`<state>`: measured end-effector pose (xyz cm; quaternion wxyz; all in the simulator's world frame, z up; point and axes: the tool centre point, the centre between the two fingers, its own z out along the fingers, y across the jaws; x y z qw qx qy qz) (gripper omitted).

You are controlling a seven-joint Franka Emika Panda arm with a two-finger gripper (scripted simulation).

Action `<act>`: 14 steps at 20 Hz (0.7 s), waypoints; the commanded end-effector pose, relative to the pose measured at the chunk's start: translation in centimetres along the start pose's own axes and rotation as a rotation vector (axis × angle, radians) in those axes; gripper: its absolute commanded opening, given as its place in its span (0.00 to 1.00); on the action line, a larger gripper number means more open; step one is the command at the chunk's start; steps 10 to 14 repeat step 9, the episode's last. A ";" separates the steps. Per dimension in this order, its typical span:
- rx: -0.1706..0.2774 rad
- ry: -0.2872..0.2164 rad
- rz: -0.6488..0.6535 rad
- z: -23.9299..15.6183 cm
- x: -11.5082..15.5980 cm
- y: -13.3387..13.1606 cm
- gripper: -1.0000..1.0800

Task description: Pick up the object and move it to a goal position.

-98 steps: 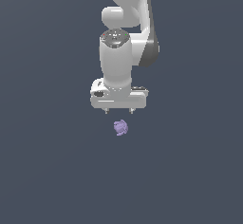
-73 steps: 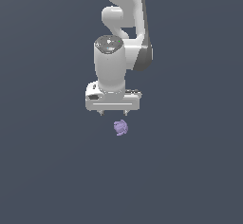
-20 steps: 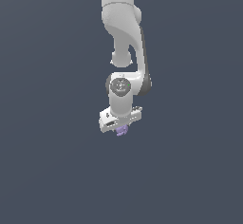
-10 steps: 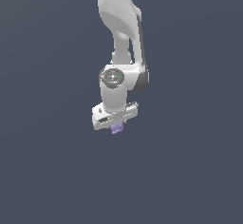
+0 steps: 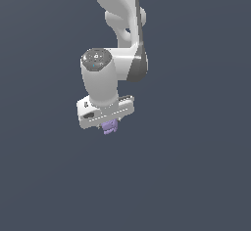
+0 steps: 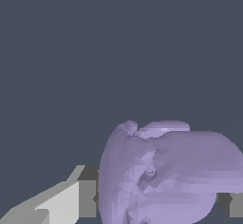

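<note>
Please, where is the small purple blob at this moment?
In the exterior view the purple blob sits just under the white claw, a little toward that view's left of centre. The wrist view shows it between the claw's fingers.

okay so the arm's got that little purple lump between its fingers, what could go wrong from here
The purple blob is lumpy, so the fingers probably touch only a few bumps; it could twist or slip out during the move. In the exterior view it pokes out below the gripper, so a shallow hold seems possible.
</note>
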<state>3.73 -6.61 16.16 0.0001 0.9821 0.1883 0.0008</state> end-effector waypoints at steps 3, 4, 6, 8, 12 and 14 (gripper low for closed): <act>0.001 -0.001 -0.001 -2.0 0.1 1.1 0.00; 0.001 -0.001 -0.001 -2.2 0.1 1.3 0.00; 0.001 -0.001 -0.001 -2.5 0.2 1.5 0.00; 0.001 -0.002 -0.001 -2.7 0.2 1.6 0.00; 0.001 -0.002 -0.001 -2.7 0.2 1.6 0.00; 0.001 -0.002 -0.001 -2.7 0.2 1.6 0.00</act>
